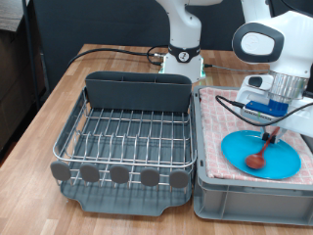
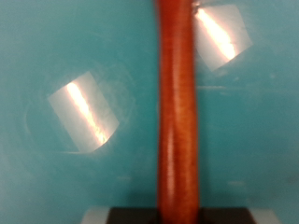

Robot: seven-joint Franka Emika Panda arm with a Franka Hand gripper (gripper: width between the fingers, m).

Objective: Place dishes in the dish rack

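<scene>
While gripper: clamped on reddish-brown wooden spoon handle
Spoon: bowl touching round light-blue plate
Dark grey dish rack: wire grid bare

Lt-blue plate, red-brown spoon

The spoon is smooth reddish-brown wood. Under the spoon, the blue plate looks shiny. The dish rack is dull grey plastic with shiny metal wire
</scene>
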